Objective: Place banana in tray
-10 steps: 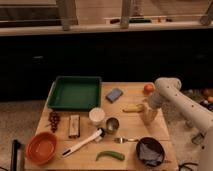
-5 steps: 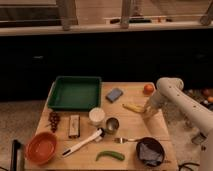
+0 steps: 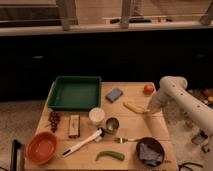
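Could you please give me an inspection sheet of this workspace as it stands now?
Surface: wooden table, crowded with small items.
Job's things: banana lies on the table, right of the green tray and outside it.
Clutter: blue sponge, orange fruit, white cup, metal cup, fork, dark bowl, green pepper, white brush, orange bowl, grapes, snack bar.
Grippers: gripper low at the banana's right end.
Cables: nothing seen.
Surroundings: dark cabinets behind the table.
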Robot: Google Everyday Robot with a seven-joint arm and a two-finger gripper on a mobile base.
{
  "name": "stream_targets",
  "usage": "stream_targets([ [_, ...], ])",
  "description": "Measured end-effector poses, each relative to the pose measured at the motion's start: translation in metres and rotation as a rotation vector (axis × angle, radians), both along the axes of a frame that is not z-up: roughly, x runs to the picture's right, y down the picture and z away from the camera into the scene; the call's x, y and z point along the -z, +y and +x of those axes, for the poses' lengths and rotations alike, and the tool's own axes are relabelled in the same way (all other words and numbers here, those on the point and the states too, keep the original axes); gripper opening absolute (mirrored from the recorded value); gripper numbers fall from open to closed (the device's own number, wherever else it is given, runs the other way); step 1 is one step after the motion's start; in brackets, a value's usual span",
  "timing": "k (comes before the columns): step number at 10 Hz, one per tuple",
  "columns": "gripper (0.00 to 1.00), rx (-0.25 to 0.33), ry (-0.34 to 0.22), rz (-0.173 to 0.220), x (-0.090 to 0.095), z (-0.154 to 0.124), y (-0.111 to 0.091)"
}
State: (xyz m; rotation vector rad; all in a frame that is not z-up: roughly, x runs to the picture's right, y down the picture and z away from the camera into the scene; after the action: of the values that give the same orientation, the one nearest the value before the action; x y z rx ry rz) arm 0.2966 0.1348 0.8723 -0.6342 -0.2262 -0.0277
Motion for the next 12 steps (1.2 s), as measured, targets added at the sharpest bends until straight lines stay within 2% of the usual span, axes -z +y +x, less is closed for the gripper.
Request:
stream_targets([
  [1,0.05,0.013,-0.010,0.012,0.010,-0.007,-0.010],
  [2,0.03,0.021,-0.012,0.017,0.015,-0.008,-0.013],
  [3,0.04,0.019,-0.013,0.019,0.018,-0.006,-0.015],
  [5,0.19,0.008,-0.009,0.010,0.014,-0.010,-0.013],
  [7,0.40,-0.002,-0.003,0.007,0.013,-0.013,-0.011],
  [8,0.53,0.000,-0.006,0.006,0.014,-0.021,-0.012],
  [10,0.71,0.001,-0.013,0.008,0.014,-0.032,-0.014],
  [11,0.79,-0.003,-0.014,0.009,0.015,-0.037,-0.015],
  [12,0.80,-0.004,-0.017,0.011,0.014,-0.041,-0.016],
])
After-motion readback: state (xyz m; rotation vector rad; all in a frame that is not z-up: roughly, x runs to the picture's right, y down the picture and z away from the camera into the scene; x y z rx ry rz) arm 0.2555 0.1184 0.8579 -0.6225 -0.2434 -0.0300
